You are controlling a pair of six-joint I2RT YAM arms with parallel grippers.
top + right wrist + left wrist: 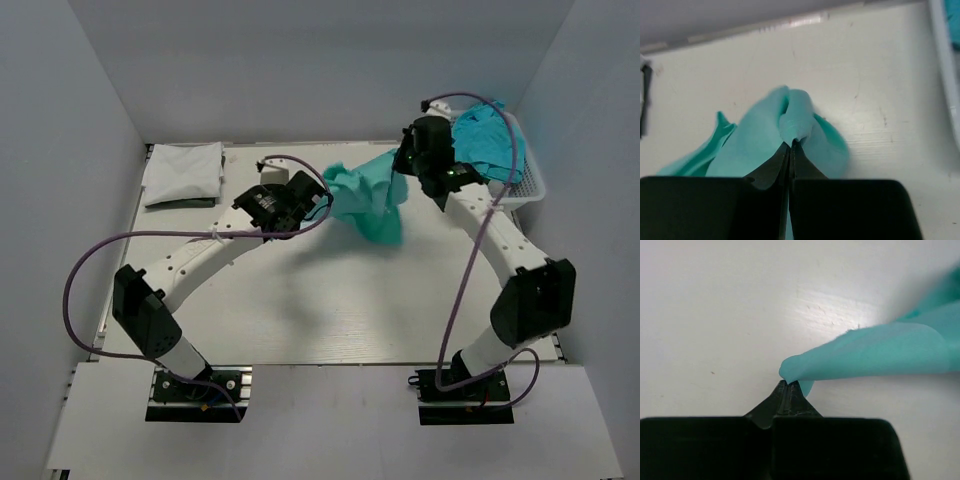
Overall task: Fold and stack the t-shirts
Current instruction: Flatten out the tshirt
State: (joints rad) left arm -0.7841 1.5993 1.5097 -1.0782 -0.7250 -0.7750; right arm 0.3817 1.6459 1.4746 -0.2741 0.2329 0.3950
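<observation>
A teal-green t-shirt [370, 200] hangs bunched between my two grippers above the back middle of the table. My left gripper [318, 203] is shut on its left edge; in the left wrist view the cloth [875, 352] leaves the shut jaws [789, 382] to the right. My right gripper [405, 165] is shut on its upper right part; in the right wrist view the teal cloth [765, 145] bulges from the pinched tips [791, 142]. A folded white t-shirt [184, 172] lies at the back left. Turquoise-blue t-shirts [485, 140] fill the basket.
A white lattice basket [528, 188] stands at the back right, close behind my right arm; its rim [944, 65] shows at the right of the right wrist view. Grey walls enclose the table on three sides. A purple cable loops off each arm.
</observation>
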